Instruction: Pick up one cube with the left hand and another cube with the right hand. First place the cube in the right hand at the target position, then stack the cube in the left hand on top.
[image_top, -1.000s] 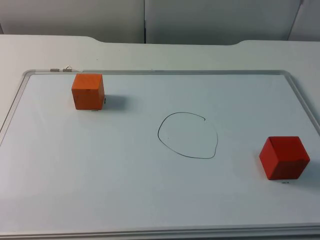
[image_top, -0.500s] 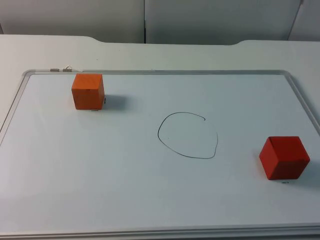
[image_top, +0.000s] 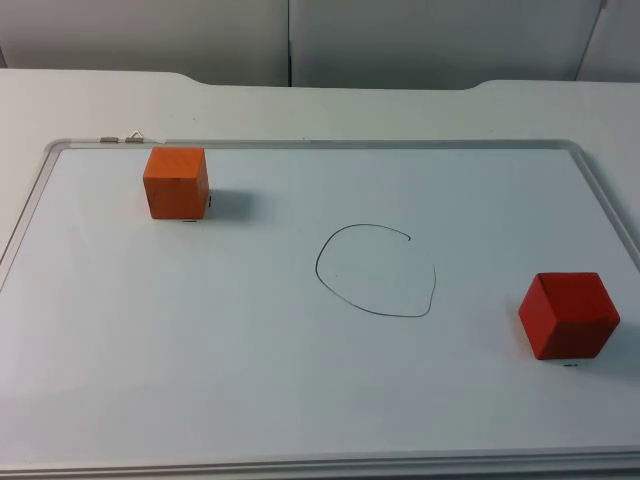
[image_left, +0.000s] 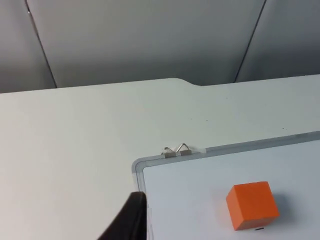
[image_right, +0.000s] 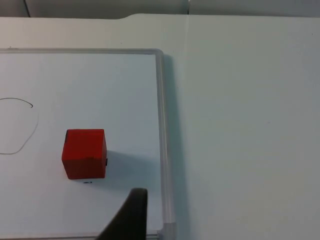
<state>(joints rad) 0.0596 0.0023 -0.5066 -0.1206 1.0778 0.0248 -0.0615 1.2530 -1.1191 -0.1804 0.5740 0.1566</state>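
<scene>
Left wrist view: orange cube (image_left: 252, 205) lies apart from left gripper fingertip (image_left: 131, 220); the gripper is not holding it, its open or closed state unclear.

Matt orange cube (image_top: 176, 182) and matt red cube (image_top: 568, 316) look painted; the whiteboard (image_top: 250, 380) is smooth, faintly glossy, metal-framed; desk (image_top: 90, 105) matt.

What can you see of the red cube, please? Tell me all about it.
The red cube is a plain solid block with matte faces and fairly sharp edges; a small dark scuff marks one upper edge. It sits flat and upright on the whiteboard, turned a little, near the board's right frame and to the right of the hand-drawn circle. Nothing touches it except the board. A small dark mark lies on the board just below it.
</scene>
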